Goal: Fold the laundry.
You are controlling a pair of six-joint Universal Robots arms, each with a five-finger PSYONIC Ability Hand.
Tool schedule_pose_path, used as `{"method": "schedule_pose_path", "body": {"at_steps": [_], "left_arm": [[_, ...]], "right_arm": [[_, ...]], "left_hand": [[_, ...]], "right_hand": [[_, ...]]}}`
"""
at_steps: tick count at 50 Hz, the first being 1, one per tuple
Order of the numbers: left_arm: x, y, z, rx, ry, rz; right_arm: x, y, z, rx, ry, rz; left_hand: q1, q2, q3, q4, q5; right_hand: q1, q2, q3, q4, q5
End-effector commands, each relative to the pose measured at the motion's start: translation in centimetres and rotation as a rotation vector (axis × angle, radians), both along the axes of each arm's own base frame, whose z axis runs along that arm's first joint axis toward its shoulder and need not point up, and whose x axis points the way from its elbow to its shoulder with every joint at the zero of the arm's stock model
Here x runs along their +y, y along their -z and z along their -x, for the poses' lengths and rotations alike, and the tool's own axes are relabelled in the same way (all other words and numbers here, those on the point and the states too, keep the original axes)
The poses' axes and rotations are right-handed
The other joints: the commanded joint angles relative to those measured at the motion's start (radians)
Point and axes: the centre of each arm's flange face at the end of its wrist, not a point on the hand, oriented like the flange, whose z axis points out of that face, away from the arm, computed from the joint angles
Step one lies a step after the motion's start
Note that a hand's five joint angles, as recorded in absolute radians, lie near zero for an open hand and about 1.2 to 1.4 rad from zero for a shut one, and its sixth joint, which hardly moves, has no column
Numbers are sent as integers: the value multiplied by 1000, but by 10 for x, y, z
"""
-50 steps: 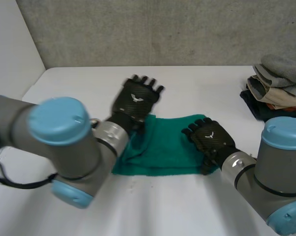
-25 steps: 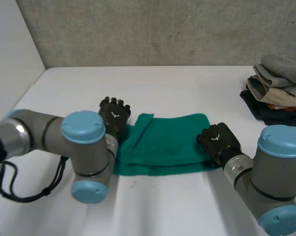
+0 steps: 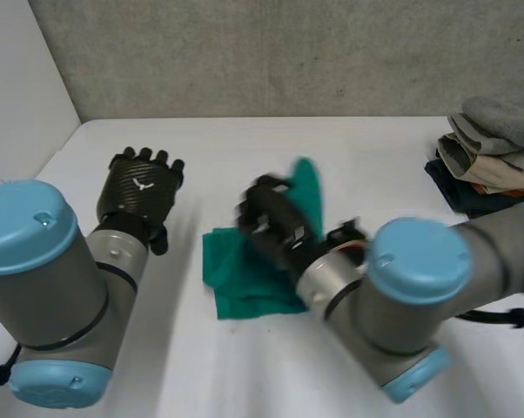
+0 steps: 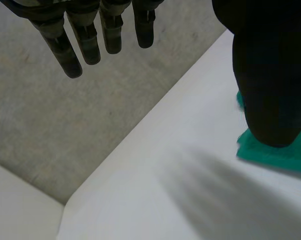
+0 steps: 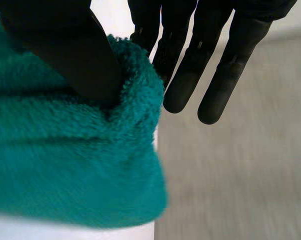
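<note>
Right hand (image 5: 65, 50) pinches an edge of the green towel (image 5: 70, 170) between thumb and straight fingers and holds it raised over the rest, which lies on the table (image 3: 349, 148) under the palm. Left hand (image 4: 85, 35) has straight, spread fingers, holds nothing, and is just beside the towel. This fold looks half done. The stack of clothes (image 3: 495, 148) is well apart from both hands.

In the head view the right hand (image 3: 275, 225) and its arm cover much of the green towel (image 3: 236, 279), hiding how it lies beneath. The clothes stack (image 3: 493, 150) at the counter's (image 3: 245, 148) right end is cut off. In the left wrist view the thumb of the left hand (image 4: 268, 75) hides part of the towel.
</note>
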Motion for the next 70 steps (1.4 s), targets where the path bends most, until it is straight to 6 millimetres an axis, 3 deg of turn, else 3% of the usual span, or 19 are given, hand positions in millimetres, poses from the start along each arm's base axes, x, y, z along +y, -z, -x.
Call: {"method": "schedule_pose_path", "body": {"at_steps": [1, 2, 3, 6, 10, 12, 15, 17, 23, 26, 31, 38, 45, 51, 56, 61, 65, 66, 70], "left_arm": [[-4, 9, -8, 9, -17, -33], [-4, 9, -9, 14, -16, -37], [-6, 9, -9, 28, -15, -42], [-9, 6, -8, 49, -1, -37], [-15, -5, -2, 82, 23, -1], [-19, -15, 3, 104, 39, 27], [-20, -23, 12, 126, 73, 58], [-21, -29, 18, 154, 99, 74], [-10, -17, 61, 292, 260, -2], [-5, -7, 76, 321, 307, -45], [-8, 33, 98, 284, 329, -134], [-14, 57, 87, 190, 205, -196], [-4, 81, 66, -73, 120, -211], [0, 88, 60, -142, 124, -221], [-4, 90, 55, -146, 113, -233], [-5, 75, 58, -115, 142, -204], [-5, 31, 63, -23, 212, -121], [-7, 14, 63, 14, 239, -87], [-16, -18, 60, 88, 319, -30]], "right_arm": [[38, 44, -26, 53, -215, -86], [40, 44, -27, 50, -218, -86], [40, 42, -27, 41, -217, -95], [38, 32, -27, -9, -198, -121], [16, -7, -15, -195, -103, -249], [2, -34, 1, -349, -13, -373], [-8, -53, 20, -529, 98, -541], [-15, -55, 31, -574, 164, -616], [-52, -42, 74, -559, 437, -771], [-59, -29, 76, -540, 485, -821], [-78, -19, 74, -610, 511, -904], [-77, 3, 54, -559, 419, -1043], [-78, 34, 41, -494, 412, -1098], [-75, 56, 37, -386, 456, -1062], [-75, 52, 39, -296, 478, -938], [-58, 20, 31, -285, 419, -835], [-45, 0, 32, -321, 397, -768], [-39, 0, 32, -335, 390, -748], [-11, 8, 31, -323, 342, -727]], "left_hand": [[-10, -21, -25, -20, -40], [-10, -21, -25, -20, -40], [-10, -21, -25, -20, -40], [-7, -18, -22, -17, -37], [-1, -12, -16, -11, -31], [-1, -12, -16, -11, -31], [-1, -12, -16, -11, -31], [-1, -12, -16, -11, -31], [28, 17, 13, 19, -2], [43, 32, 28, 33, 13], [66, 55, 51, 57, 36], [102, 91, 86, 92, 72], [75, 64, 60, 66, 45], [31, 20, 16, 22, 1], [34, 23, 19, 25, 4], [8, -3, -7, -2, -22], [11, 0, -5, 1, -19], [14, 3, -2, 4, -16], [17, 5, 1, 7, -13]], "right_hand": [[101, 10, 0, -8, 11], [-36, -128, -137, -146, -127], [-384, -475, -485, -493, -474], [-858, -950, -959, -968, -949], [-897, -988, -998, -1006, -987], [-897, -988, -998, -1006, -987], [-897, -988, -998, -1006, -987], [-897, -988, -998, -1006, -987], [-897, -988, -998, -1006, -987], [-897, -988, -998, -1006, -987], [-897, -988, -998, -1006, -987], [-897, -988, -998, -1006, -987], [-897, -988, -998, -1006, -987], [-897, -988, -998, -1006, -987], [-897, -988, -998, -1006, -987], [-897, -988, -998, -1006, -987], [-897, -988, -998, -1006, -987], [-897, -988, -998, -1006, -987], [-897, -988, -998, -1006, -987]]}}
